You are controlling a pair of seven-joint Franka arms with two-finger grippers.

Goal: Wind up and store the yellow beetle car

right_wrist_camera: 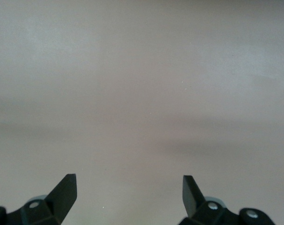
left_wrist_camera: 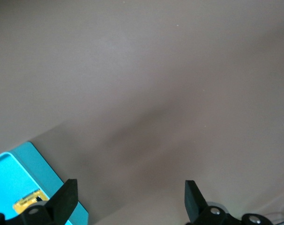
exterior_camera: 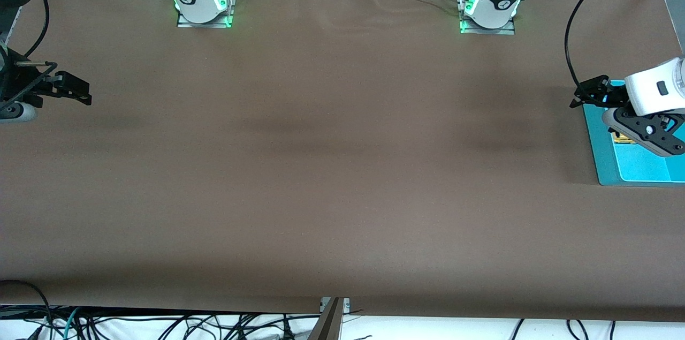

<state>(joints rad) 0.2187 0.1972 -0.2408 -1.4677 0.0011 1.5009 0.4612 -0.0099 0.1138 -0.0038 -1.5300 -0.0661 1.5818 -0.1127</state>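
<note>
— at the left arm's end of the brown table (exterior_camera: 321, 168), what sits there?
— a teal tray (exterior_camera: 602, 158), the yellow beetle car (exterior_camera: 622, 139) in it, left gripper (exterior_camera: 588, 95) over its edge, fingers wide, empty.
— the right gripper (exterior_camera: 72, 88)?
— well apart from the tray, waiting over the table's right-arm end, wide, empty.

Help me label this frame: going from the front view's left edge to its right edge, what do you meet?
Right end effector, open, at the right arm's end of the table → right arm's base → left arm's base → left end effector, open, over the turquoise tray holding the yellow beetle car.
</note>
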